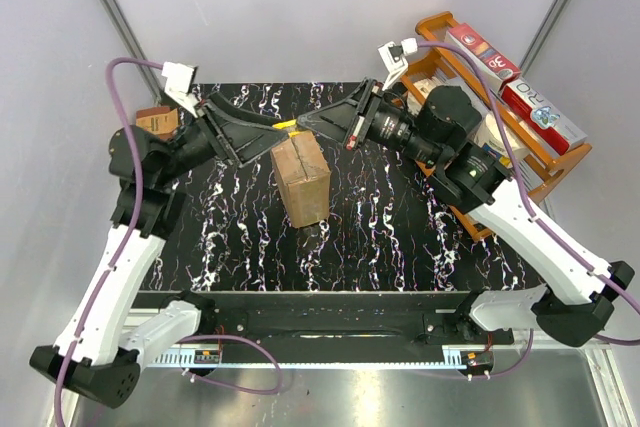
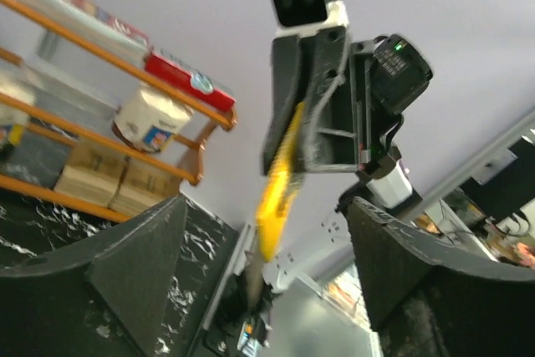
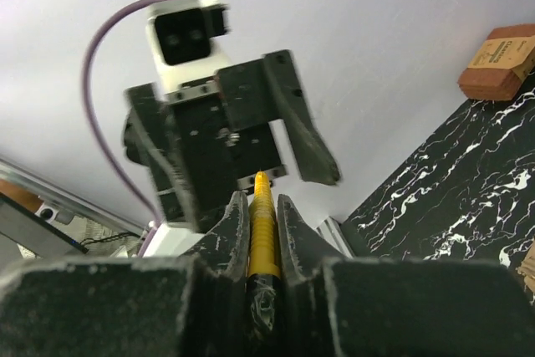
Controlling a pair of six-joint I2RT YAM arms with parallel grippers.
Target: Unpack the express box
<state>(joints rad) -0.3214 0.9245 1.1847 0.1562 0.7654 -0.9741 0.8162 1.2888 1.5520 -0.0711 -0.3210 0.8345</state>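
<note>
BOX: express box (image 1: 302,179) stands closed, mid-desk (image 1: 400,237) | RIGHT end effector (image 3: 257,206): clamped on yellow tool (image 3: 263,236), probably a cutter, beyond the box | LEFT end effector (image 1: 255,134): wide open, empty | HANDLING: likely light, stiff cardboard; you'd steady its side walls.

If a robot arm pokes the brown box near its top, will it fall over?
Maybe. The express box looks taller than wide, so a high poke could tip it. Its cardboard looks stiff, so it probably would not squash.
</note>
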